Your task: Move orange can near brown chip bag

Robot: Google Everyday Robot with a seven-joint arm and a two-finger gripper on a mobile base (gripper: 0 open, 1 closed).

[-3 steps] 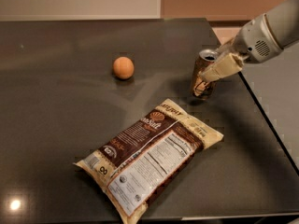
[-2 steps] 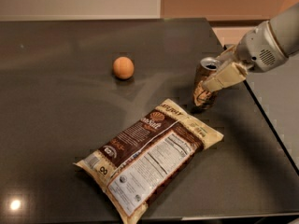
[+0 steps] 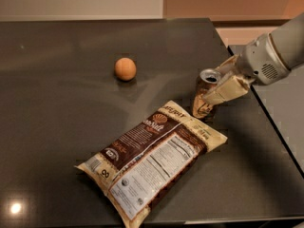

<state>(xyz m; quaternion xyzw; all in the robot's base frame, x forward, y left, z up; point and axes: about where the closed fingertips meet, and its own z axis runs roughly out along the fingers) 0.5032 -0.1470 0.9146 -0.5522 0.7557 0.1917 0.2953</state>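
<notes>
The orange can (image 3: 203, 95), brownish-orange with a silver top, stands upright on the dark table (image 3: 57, 127), just beyond the top right corner of the brown chip bag (image 3: 152, 163). The bag lies flat and diagonal, its white nutrition label facing up. My gripper (image 3: 216, 90) reaches in from the right and is opening around the can, with one cream finger (image 3: 224, 92) across the can's right side. The can's base is at or just above the bag's corner edge.
A round orange fruit (image 3: 125, 69) sits on the table to the upper left of the can. The table's right edge (image 3: 266, 113) runs diagonally under my arm. A bright light reflection shows at the lower left (image 3: 15, 207).
My gripper has carried the can down and slightly toward the chip bag; the can now stands right at the bag's top corner. The bag and fruit have not moved.
</notes>
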